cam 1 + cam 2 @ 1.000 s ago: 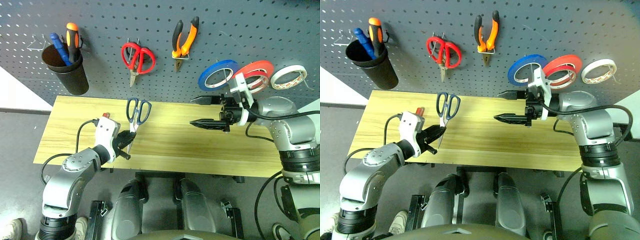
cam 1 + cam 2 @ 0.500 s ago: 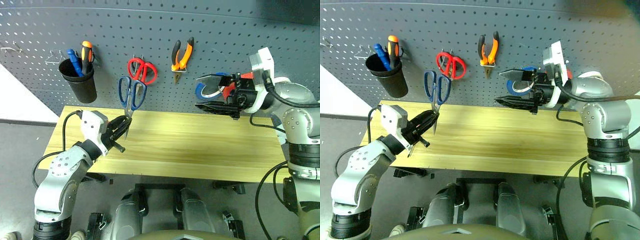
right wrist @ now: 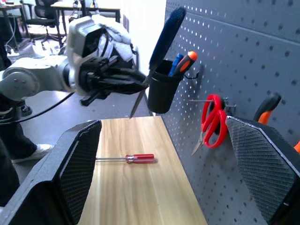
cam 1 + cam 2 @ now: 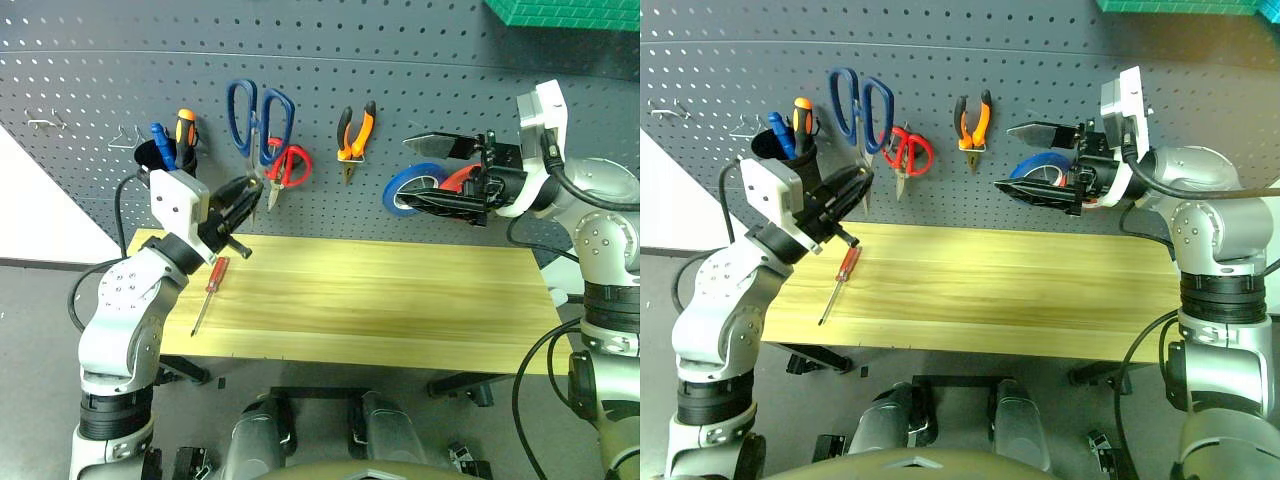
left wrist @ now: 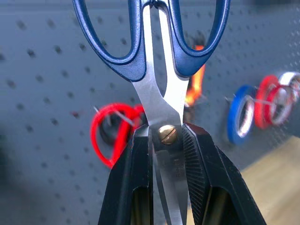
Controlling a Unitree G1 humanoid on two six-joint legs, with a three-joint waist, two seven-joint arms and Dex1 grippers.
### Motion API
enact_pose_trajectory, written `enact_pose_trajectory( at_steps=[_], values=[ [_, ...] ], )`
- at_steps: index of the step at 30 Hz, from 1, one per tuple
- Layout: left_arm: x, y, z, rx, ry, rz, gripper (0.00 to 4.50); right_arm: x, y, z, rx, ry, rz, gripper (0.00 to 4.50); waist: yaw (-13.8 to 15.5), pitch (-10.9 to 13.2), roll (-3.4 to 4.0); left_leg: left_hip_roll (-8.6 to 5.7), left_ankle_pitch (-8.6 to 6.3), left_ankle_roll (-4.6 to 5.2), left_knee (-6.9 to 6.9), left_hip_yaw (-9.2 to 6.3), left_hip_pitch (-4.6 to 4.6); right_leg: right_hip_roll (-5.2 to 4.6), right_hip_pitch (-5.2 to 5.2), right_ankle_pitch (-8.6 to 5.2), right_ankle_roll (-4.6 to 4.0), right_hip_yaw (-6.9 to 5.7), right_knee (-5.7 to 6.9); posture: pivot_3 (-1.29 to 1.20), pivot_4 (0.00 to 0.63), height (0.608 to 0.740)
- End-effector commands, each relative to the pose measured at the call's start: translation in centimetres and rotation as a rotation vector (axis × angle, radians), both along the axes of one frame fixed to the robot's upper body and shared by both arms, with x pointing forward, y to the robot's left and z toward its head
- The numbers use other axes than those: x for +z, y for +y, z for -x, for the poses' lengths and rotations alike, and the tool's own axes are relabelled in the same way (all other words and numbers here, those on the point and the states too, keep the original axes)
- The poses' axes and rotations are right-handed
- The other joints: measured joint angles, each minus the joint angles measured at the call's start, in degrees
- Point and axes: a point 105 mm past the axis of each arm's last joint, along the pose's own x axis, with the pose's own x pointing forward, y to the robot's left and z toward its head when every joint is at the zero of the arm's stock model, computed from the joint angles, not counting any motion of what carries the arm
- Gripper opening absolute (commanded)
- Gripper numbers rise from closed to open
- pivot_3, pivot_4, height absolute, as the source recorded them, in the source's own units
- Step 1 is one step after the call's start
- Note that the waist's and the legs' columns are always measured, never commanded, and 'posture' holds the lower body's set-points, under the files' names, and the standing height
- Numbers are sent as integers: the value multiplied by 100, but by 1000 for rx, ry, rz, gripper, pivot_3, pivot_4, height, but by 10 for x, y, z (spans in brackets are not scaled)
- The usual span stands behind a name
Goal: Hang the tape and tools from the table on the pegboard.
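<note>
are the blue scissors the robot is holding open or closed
Closed: the blue scissors have blades together and handle loops side by side, gripped at the pivot by the left gripper.

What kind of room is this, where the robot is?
It looks like a small workshop or a robot test room. A dark pegboard holds red-handled scissors, pliers and tape rolls, a black cup holds screwdrivers, and a wooden table stands below it.

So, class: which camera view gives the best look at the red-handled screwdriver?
The right wrist view: the red-handled screwdriver lies whole on the table, handle and shaft distinct. Both eye views show it smaller, beside the left gripper.
</note>
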Motion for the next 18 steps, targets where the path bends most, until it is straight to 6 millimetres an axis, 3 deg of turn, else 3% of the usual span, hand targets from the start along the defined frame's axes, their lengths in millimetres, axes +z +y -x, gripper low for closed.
enact_pose_trajectory(
  at_steps=[1,9,18],
  values=[
    [-3,-3,-1,8,9,-12,551,14,-3,5,-1,-66,-6,4500,-23,-25,-1,0,0,-1,0,0,3,0,1,0,0,0,1,-125,30,730],
    [-43,-9,4,-1,171,-50,551,10,-8,4,-26,-59,21,4500,-121,-48,4,3,1,-2,5,-5,5,4,2,-1,0,0,13,-139,43,730],
    [-49,-15,-12,31,205,-51,551,10,-8,4,-26,-42,23,4500,-116,-61,13,3,1,1,13,-5,6,4,6,-1,0,2,15,-152,54,730]
  ],
)
